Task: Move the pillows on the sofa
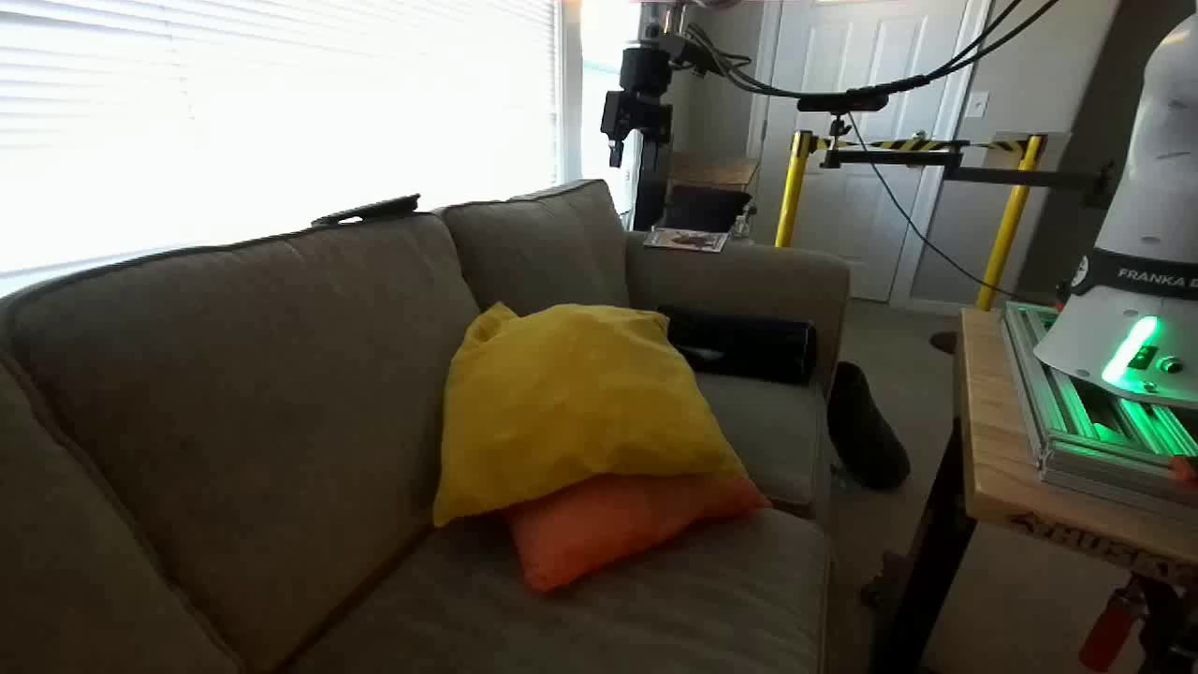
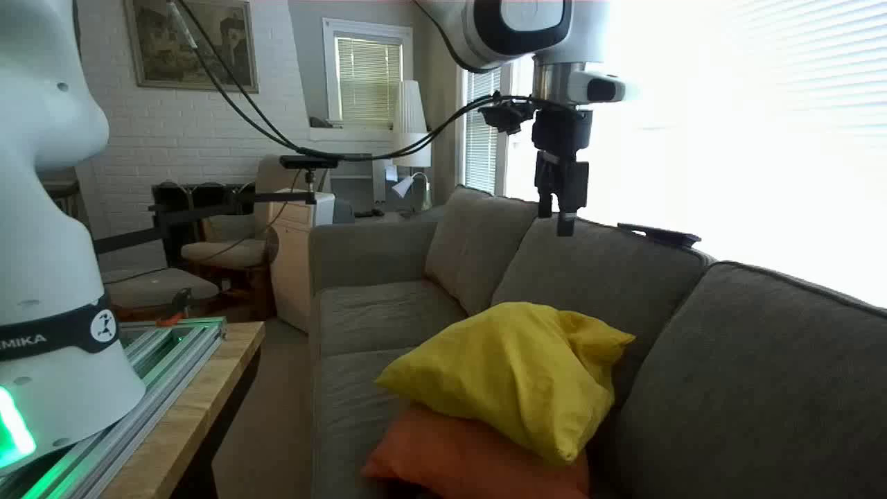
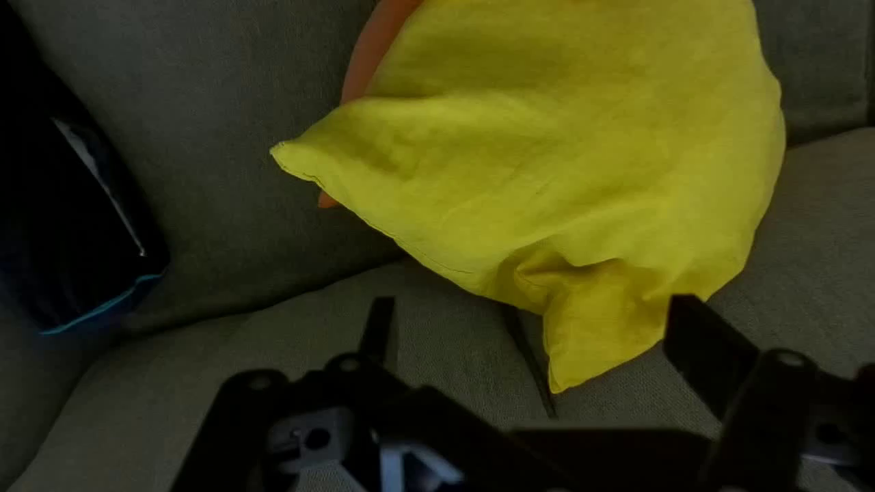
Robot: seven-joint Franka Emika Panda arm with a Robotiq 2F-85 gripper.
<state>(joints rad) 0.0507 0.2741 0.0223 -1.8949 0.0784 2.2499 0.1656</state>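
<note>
Your gripper gapes wide in the wrist view, with the yellow pillow beyond it, and in both exterior views it hangs above the sofa, where that pillow rests on the orange pillow.

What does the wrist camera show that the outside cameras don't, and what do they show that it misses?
Only the wrist view: a turquoise edge on the black object.

Only the exterior views: the wooden table, the robot's base and the window blinds.

All share: the yellow pillow partly over the orange pillow, the sofa, the gripper.
</note>
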